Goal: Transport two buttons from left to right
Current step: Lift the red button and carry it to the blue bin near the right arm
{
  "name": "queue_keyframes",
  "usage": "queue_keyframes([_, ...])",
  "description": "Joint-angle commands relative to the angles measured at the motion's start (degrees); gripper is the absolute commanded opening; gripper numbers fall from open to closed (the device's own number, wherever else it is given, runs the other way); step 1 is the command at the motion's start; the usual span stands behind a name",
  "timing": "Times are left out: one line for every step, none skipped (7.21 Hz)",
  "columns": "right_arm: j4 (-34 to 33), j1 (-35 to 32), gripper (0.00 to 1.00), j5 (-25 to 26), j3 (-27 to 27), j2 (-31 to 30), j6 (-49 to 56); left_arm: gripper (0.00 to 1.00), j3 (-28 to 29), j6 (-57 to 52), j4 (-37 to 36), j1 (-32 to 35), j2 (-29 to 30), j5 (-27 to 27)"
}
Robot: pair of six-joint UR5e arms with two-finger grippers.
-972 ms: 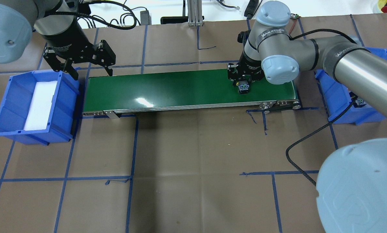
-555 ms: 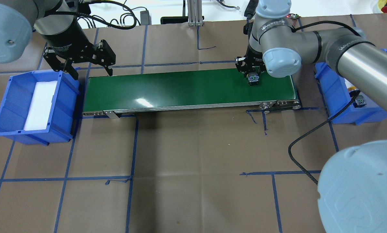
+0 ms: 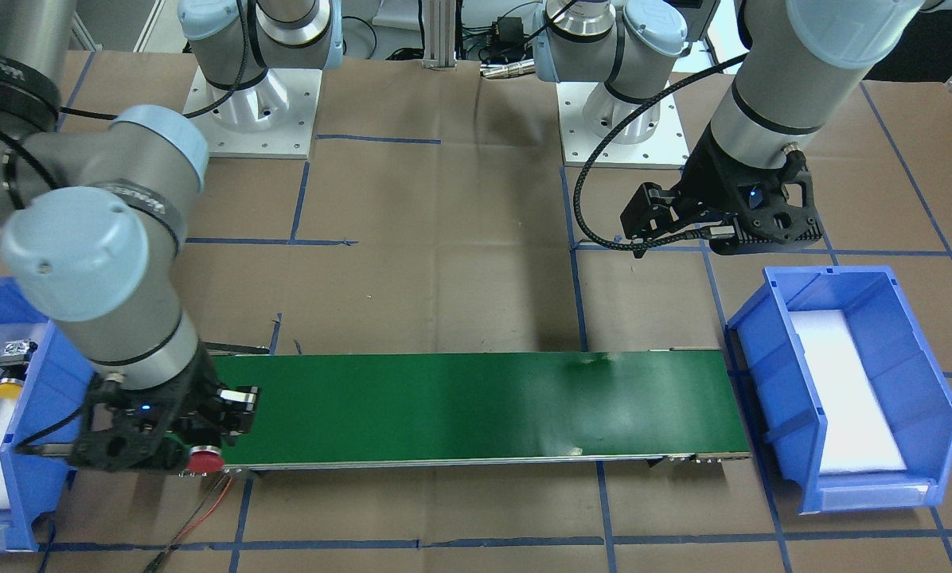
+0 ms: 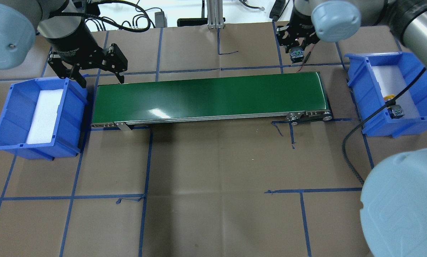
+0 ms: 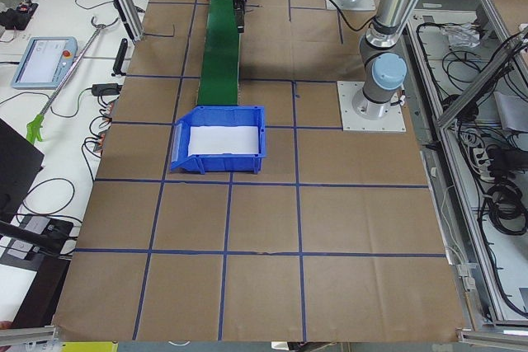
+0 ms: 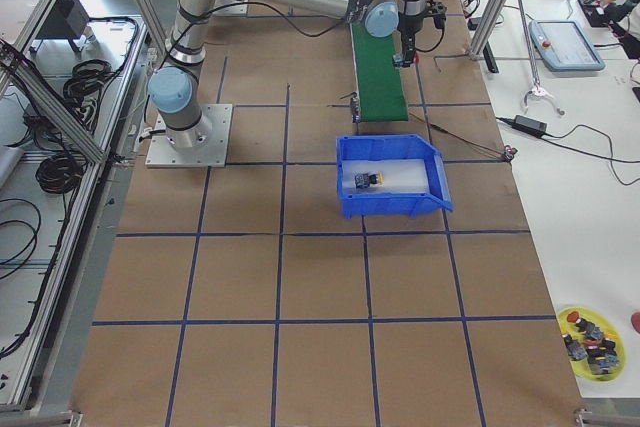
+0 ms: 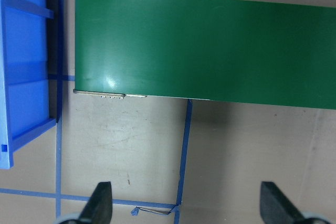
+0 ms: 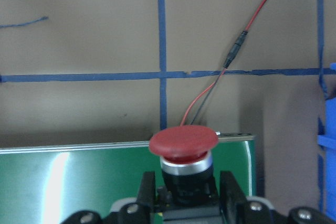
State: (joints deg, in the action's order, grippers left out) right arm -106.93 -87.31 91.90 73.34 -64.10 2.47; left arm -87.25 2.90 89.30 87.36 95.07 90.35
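The right gripper (image 4: 295, 50) holds the red button (image 8: 183, 141) tight, up over the surface by the far right corner of the green belt (image 4: 206, 96). The yellow button (image 3: 5, 389) lies in the right blue bin (image 4: 358, 89). The left gripper (image 4: 101, 82) hangs wide open.

Under my right gripper (image 4: 296, 51) runs a thin red wire (image 8: 234, 50); sideways, the path is open up to the blue bin (image 4: 359, 81) wall.
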Motion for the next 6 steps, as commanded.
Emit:
queue_keyframes([4.01, 10.53, 0.05, -0.32, -4.69, -0.15, 13.98, 1.0, 0.06, -0.08, 0.0, 0.0, 0.03, 0.0])
queue_keyframes([2.79, 15.02, 0.05, -0.41, -4.87, 0.46, 21.1, 1.0, 0.15, 0.0, 0.0, 0.0, 0.03, 0.0])
queue_keyframes([0.08, 18.02, 0.05, -0.67, -4.7, 1.86, 25.52, 1.0, 0.06, -0.08, 0.0, 0.0, 0.03, 0.0])
queue_keyframes([-1.51, 19.62, 0.05, -0.76, -4.17, 3.18, 27.83, 1.0, 0.06, -0.17, 0.0, 0.0, 0.03, 0.0])
queue_keyframes([-0.92, 20.94, 0.05, -0.85, -3.65, 3.97, 29.25, 1.0, 0.06, -0.26, 0.0, 0.0, -0.06, 0.0])
queue_keyframes([-0.74, 22.78, 0.04, -1.02, -2.34, 4.07, 29.35, 1.0, 0.06, -0.26, 0.0, 0.0, 0.03, 0.09])
